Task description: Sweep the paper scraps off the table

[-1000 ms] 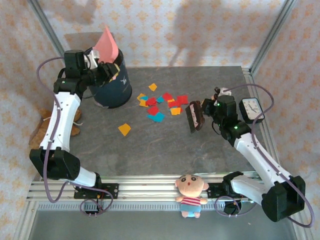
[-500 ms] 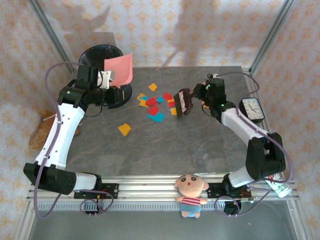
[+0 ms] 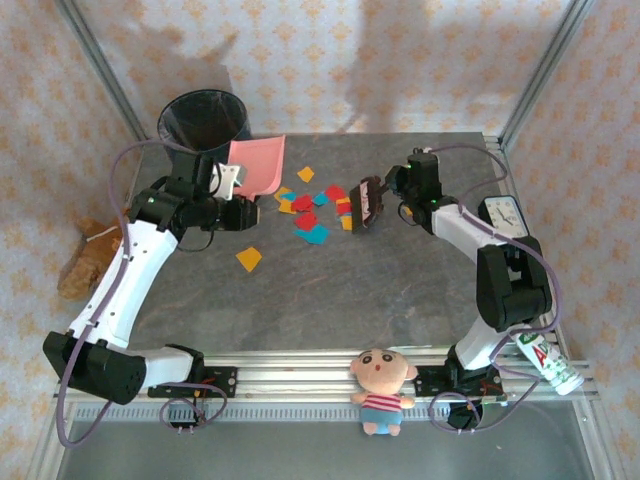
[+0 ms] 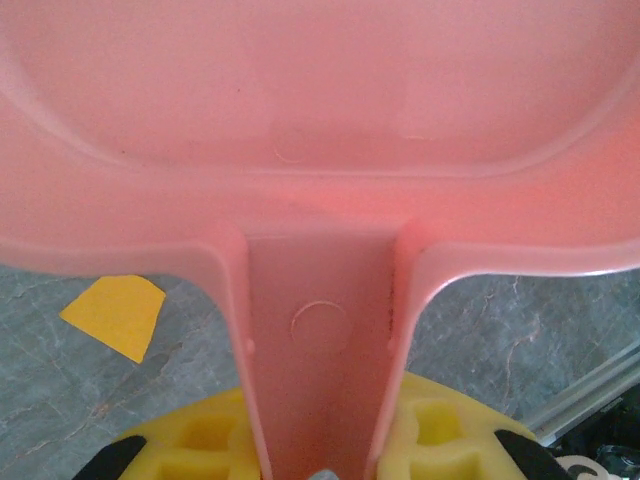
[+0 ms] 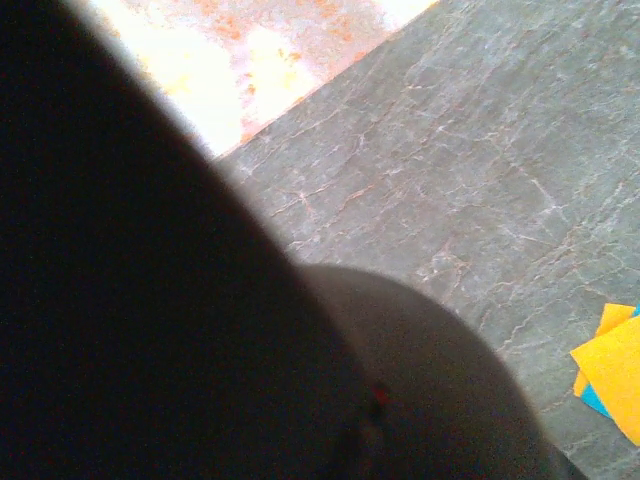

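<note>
The paper scraps (image 3: 315, 210), red, orange, yellow and blue, lie bunched at the middle back of the table (image 3: 330, 300). One orange scrap (image 3: 248, 258) lies apart, also seen under the pan in the left wrist view as an orange scrap (image 4: 115, 312). My left gripper (image 3: 228, 182) is shut on the handle (image 4: 320, 330) of the pink dustpan (image 3: 257, 165), which is held well above the table, left of the pile. My right gripper (image 3: 395, 190) is shut on a dark brush (image 3: 367, 203) at the pile's right edge. The brush (image 5: 200, 330) hides its fingers; a yellow scrap (image 5: 615, 370) shows beside it.
A black bin (image 3: 203, 120) stands at the back left corner, behind the dustpan. A clock (image 3: 502, 215) sits at the right edge and a bottle (image 3: 545, 362) lies near the right arm's base. A doll (image 3: 382, 388) rests on the front rail.
My left arm has brought the dustpan from above the bin lower and towards the scraps. My right arm has carried the brush left and back to the pile's right edge.
</note>
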`<state>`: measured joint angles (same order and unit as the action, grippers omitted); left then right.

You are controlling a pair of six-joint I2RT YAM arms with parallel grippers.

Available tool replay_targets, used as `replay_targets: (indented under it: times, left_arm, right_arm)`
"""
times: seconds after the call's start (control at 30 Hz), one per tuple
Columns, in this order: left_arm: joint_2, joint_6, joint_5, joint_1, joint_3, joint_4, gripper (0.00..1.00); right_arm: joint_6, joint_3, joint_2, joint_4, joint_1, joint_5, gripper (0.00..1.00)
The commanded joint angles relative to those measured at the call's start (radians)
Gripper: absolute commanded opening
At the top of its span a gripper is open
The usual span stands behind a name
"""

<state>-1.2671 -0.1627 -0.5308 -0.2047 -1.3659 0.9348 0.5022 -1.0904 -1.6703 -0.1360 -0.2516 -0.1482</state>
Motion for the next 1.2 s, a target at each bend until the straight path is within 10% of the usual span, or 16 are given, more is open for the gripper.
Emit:
replay_targets:
  times: [0.0, 0.4, 0.77, 1.17]
  left_arm:
    - [0.017, 0.021, 0.008, -0.010, 0.013, -0.022, 0.00]
    - [0.002, 0.030, -0.016, -0.034, 0.022, -0.029, 0.00]
    - [-0.006, 0.032, -0.014, -0.054, 0.022, -0.026, 0.00]
    - [-0.007, 0.045, 0.033, -0.087, 0.028, 0.016, 0.00]
  right_arm:
    - [0.003, 0.044, 0.063, 0.025, 0.005, 0.086, 0.00]
    - [-0.030, 0.211, 0.301, 0.247, 0.005, 0.159, 0.00]
    - [-0.134, 0.310, 0.481, 0.044, 0.005, 0.101, 0.00]
    - [-0.428, 0.190, 0.466, 0.089, 0.007, 0.432, 0.00]
